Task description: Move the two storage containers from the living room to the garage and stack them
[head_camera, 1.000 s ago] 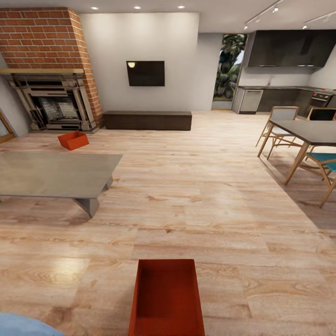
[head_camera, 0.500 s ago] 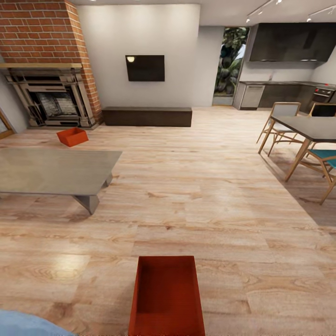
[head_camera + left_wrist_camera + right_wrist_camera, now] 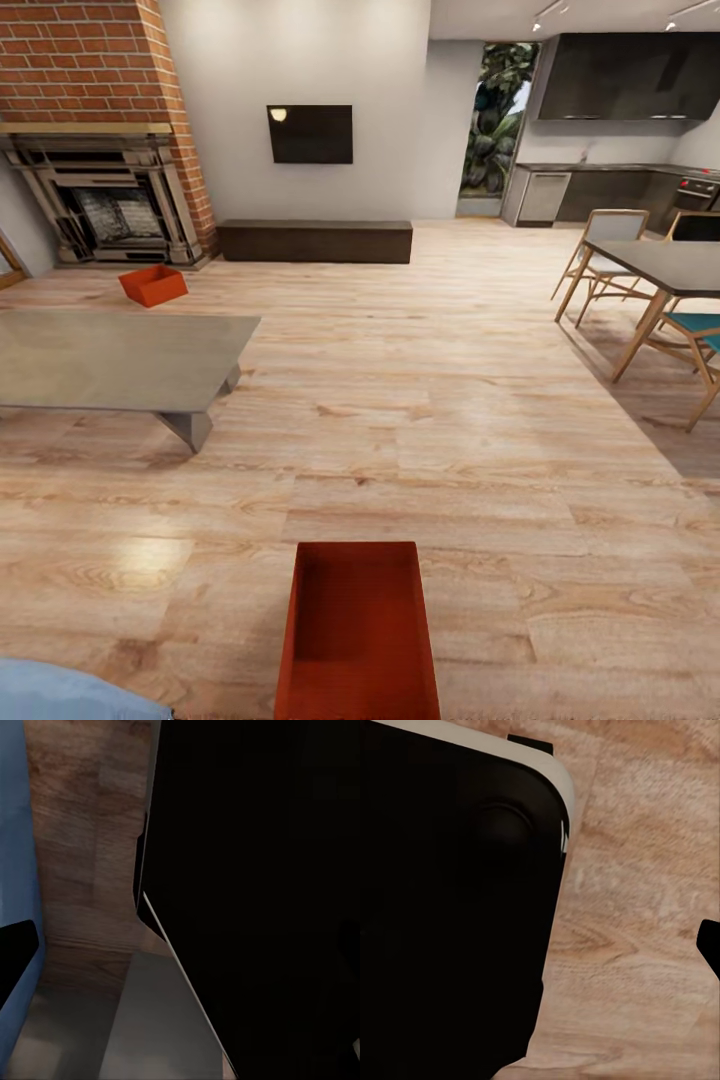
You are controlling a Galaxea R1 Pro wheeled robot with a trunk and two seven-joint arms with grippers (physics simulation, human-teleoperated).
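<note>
Overhead, one storage container (image 3: 358, 632) lies close, another (image 3: 153, 285) by the fireplace (image 3: 100, 190); wrist views obscured, grippers' state unclear.

wood floor (image 3: 420, 400) | near bin (image 3: 358, 630) by robot | far bin (image 3: 153, 285) by fireplace (image 3: 105, 200) | grey table (image 3: 110, 360)

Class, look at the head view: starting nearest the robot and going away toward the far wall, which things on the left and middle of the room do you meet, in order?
Near storage container → low grey table → far storage container → dark low bench → wall screen.
</note>
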